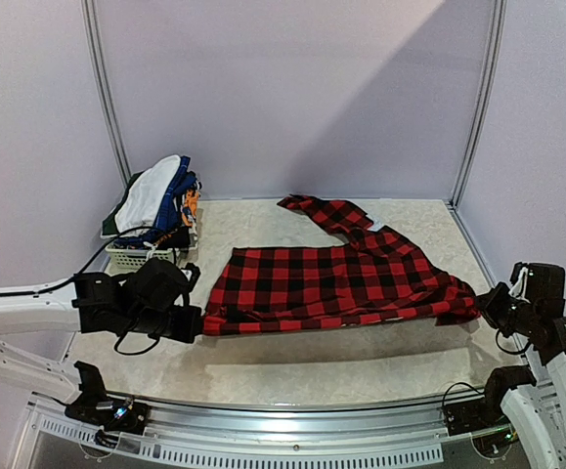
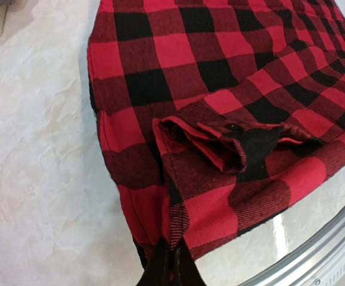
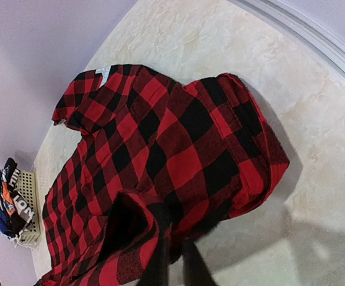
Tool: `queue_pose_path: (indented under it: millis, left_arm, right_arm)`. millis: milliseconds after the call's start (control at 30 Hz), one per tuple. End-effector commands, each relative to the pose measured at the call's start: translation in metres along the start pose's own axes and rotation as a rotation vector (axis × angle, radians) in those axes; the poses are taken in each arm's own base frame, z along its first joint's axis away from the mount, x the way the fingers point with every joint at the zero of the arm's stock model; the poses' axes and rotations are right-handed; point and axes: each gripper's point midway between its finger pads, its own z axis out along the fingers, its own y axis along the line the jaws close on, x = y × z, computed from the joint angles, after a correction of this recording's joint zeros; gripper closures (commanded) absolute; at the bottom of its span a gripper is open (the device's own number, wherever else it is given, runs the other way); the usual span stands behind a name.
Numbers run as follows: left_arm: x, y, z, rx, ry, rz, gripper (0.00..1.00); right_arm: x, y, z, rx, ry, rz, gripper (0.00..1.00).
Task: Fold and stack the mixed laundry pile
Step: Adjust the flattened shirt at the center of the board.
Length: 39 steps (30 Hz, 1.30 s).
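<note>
The red-and-black plaid shirt [image 1: 331, 278] lies spread across the middle of the table, one sleeve [image 1: 324, 212] trailing toward the back. My left gripper [image 1: 196, 322] is shut on its near left corner; in the left wrist view the fingertips [image 2: 173, 262] pinch the hem of the shirt [image 2: 220, 89]. My right gripper [image 1: 486, 308] is at the shirt's right end. In the right wrist view its fingers [image 3: 178, 262] stand a narrow gap apart with a fold of the shirt [image 3: 160, 137] still between the tips. The rest of the mixed laundry pile [image 1: 160, 200] sits heaped at the back left.
A small white lattice basket [image 1: 146, 256] holds the heap of white and blue garments, also seen in the right wrist view [image 3: 8, 196]. A metal rail [image 1: 292, 405] runs along the table's near edge. Lilac walls close the back and sides.
</note>
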Motion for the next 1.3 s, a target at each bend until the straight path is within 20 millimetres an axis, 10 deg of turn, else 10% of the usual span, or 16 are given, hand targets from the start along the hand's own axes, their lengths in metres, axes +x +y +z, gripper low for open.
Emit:
queue_pose_path:
  millis: [0,133,300,633,1267]
  left_arm:
    - [0.029,0.018,-0.005,-0.066,0.070,0.002,0.89]
    - [0.030,0.017,-0.017,-0.061,0.054,0.016,0.45]
    - [0.009,0.015,-0.038,-0.031,-0.049,0.035,0.19]
    - [-0.066,0.016,-0.030,-0.157,-0.254,0.136,0.29]
    - [-0.189,0.032,0.083,-0.054,-0.119,0.090,0.30]
  right_arm:
    - [0.009,-0.009,-0.011,0.028,0.009,0.035,0.72]
    - [-0.001,0.008,-0.027,-0.039,-0.038,0.045,0.34]
    - [-0.019,0.029,-0.045,-0.105,-0.103,0.027,0.30]
    - [-0.045,0.081,0.004,-0.260,-0.036,-0.090,0.27]
    - [-0.077,0.138,0.180,-0.091,0.255,-0.382,0.25]
